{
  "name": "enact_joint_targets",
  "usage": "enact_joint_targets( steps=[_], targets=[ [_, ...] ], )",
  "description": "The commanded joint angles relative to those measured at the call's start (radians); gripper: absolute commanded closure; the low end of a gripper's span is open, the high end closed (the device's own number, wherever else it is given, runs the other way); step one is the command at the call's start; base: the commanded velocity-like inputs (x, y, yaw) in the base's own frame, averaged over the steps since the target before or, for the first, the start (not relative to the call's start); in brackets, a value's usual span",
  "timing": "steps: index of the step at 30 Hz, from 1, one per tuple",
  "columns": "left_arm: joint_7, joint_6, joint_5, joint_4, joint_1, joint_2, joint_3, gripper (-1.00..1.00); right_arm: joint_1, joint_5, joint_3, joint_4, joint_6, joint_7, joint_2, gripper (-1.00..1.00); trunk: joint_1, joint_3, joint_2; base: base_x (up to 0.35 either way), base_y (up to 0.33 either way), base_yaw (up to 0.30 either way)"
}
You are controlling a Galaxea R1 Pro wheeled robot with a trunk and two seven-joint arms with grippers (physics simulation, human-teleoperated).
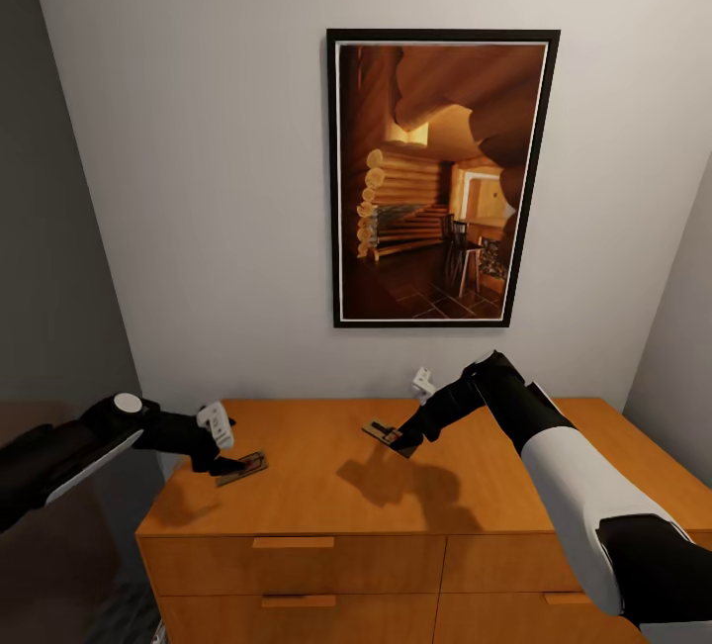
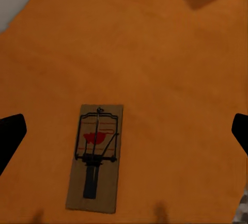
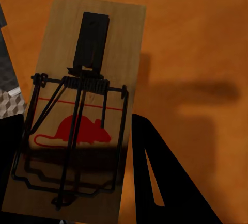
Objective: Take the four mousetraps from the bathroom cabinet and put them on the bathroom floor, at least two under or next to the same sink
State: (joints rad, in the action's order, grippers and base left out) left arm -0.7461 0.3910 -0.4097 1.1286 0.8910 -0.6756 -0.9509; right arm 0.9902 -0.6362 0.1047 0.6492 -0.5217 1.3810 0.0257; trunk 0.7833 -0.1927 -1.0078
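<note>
Step in hand: picking two mousetraps off the cabinet (image 1: 326, 486) top, one per arm.
Doing it well: I judge each hand should pinch the board by its long edges, clear of the wire, and lift straight up.
Left hand (image 1: 225, 464): fingers spread wide, hovering over the left mousetrap (image 2: 95, 157), which lies flat on the cabinet top near its left front corner; holding nothing.
Right hand (image 1: 403, 442): fingers closed across the right mousetrap (image 3: 77, 115), which appears raised off the wood, its shadow cast on the cabinet top.
Wall behind: a framed picture (image 1: 442, 177).
</note>
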Motion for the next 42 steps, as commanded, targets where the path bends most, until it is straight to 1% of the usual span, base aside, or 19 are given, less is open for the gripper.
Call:
enact_joint_targets(
  steps=[1, 4, 10, 28, 33, 38, 42],
  targets=[
    [0.001, 0.009, -0.004, 0.001, 0.002, 0.004, -0.006, -1.00, 0.001, -0.001, 0.003, 0.001, -0.016, 0.005, 0.000, 1.00, 0.000, -0.002, -0.001, 0.000, 0.000, 0.000],
    [0.001, 0.010, 0.000, 0.003, 0.002, 0.008, -0.008, -1.00, 0.001, 0.000, 0.003, 0.000, -0.017, 0.003, 0.000, 1.00, 0.000, -0.002, -0.001, 0.000, 0.000, 0.000],
    [0.001, 0.010, 0.003, 0.003, 0.002, 0.005, -0.007, -1.00, 0.001, -0.002, 0.003, 0.000, -0.017, 0.002, 0.000, 1.00, 0.000, -0.002, -0.001, 0.000, 0.000, 0.000],
    [0.002, 0.014, 0.003, 0.004, 0.002, 0.009, -0.006, -1.00, 0.001, 0.001, -0.001, 0.000, -0.018, -0.009, 0.000, 1.00, 0.000, -0.002, -0.001, 0.000, 0.000, 0.000],
    [0.003, 0.016, 0.003, 0.004, 0.002, 0.010, -0.006, -1.00, 0.001, -0.003, 0.001, 0.000, -0.017, -0.055, -0.001, 1.00, 0.000, -0.002, -0.001, 0.000, 0.000, 0.000],
    [0.004, 0.017, 0.004, 0.004, 0.002, 0.010, -0.006, -1.00, 0.001, -0.012, 0.005, 0.000, -0.019, -0.131, -0.006, 1.00, 0.000, -0.002, -0.001, 0.000, 0.000, 0.000],
    [0.005, 0.018, 0.005, 0.004, 0.002, 0.010, -0.006, -1.00, 0.001, -0.012, 0.005, 0.000, -0.019, -0.153, -0.007, 1.00, 0.000, -0.002, -0.001, 0.000, 0.000, 0.000]
  ],
)
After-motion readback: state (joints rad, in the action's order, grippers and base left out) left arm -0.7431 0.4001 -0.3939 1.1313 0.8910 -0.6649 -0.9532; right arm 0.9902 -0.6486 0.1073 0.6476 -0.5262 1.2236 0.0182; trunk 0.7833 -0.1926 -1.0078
